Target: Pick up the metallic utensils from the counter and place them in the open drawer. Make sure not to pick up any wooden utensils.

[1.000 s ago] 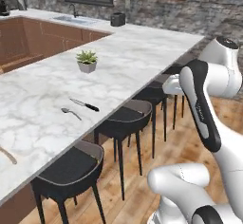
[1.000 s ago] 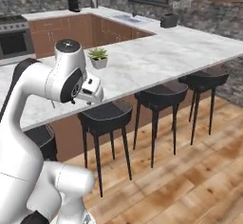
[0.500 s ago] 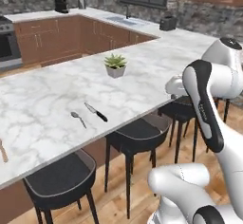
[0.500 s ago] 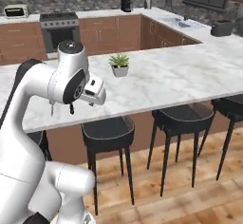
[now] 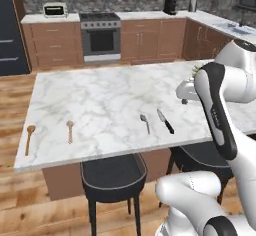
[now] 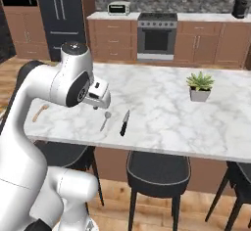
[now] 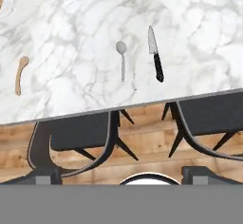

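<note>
On the white marble counter (image 5: 100,100) near its front edge lie the metallic utensils: a black-handled knife (image 5: 165,121) (image 6: 124,123) (image 7: 154,54) and a small grey spoon (image 5: 145,123) (image 6: 105,120) (image 7: 122,59), side by side. Two wooden spoons (image 5: 70,130) (image 5: 29,139) rest further left. My gripper (image 5: 184,99) (image 6: 96,105) (image 7: 122,176) hovers open and empty above the counter's front edge, just left of the knife, touching nothing. The open drawer is out of view.
Black stools (image 5: 114,172) (image 6: 158,166) stand under the counter's front edge. A potted plant (image 6: 199,85) sits on the counter to the right. A stove (image 5: 101,37) and brown cabinets line the back wall. Wooden floor lies to the left.
The base has driven and turned, so the whole scene has shifted: the knife and spoon now sit in front of me and the wooden spoons have come into view. The gripper stays open.
</note>
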